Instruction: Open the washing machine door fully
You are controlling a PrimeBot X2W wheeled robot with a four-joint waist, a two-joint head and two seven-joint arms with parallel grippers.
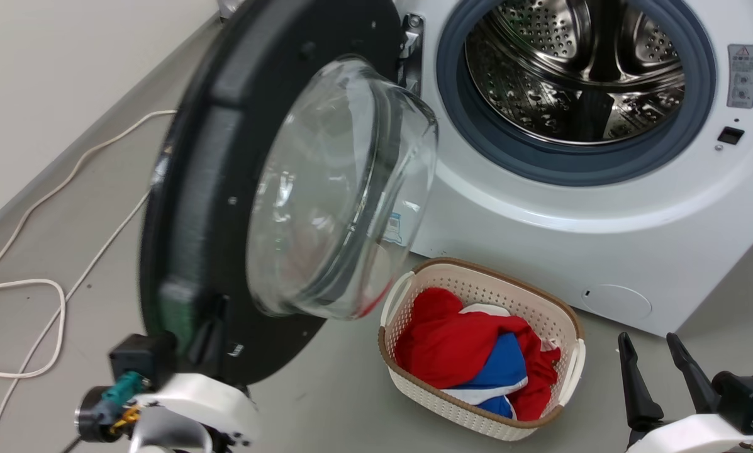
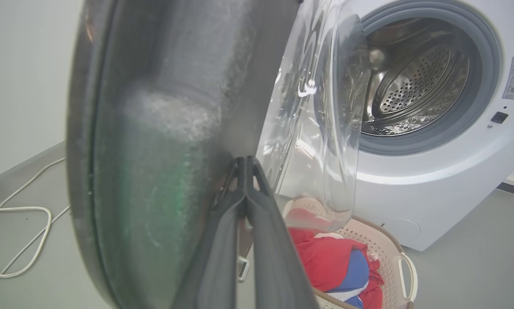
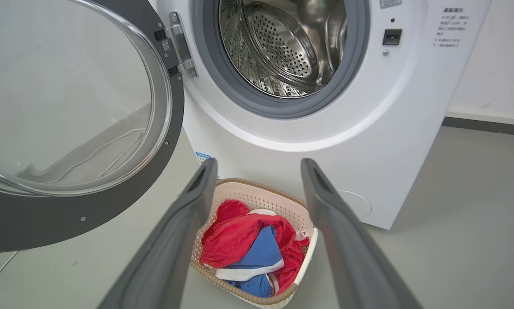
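Two grippers, one machine, one basket. Item one: washing machine (image 1: 540, 207), white front-loader standing on the grey floor (image 1: 326, 390) at the far right, its steel perforated drum (image 1: 571, 69) exposed inside a grey rubber gasket (image 1: 477, 138). Item two: washing machine door (image 1: 288, 189), black ring with a clear bulging glass bowl, swung well out from the opening on a metal hinge (image 1: 412, 38) at the machine's left side; it stands left of the drum, bowl facing right, and its outer edge is blurred in the head view. Item three: left gripper (image 2: 244, 159), near left, at the door's lower part, fingers pressed together with the tips against the door's dark inner face. Item four: right gripper (image 1: 647, 340), near right, well apart from the door and the machine, fingers spread and holding nothing. Item five: cream lattice basket (image 1: 458, 412) with a brown rim, on the floor just in front of the machine, holding red and blue clothes (image 1: 451, 346).
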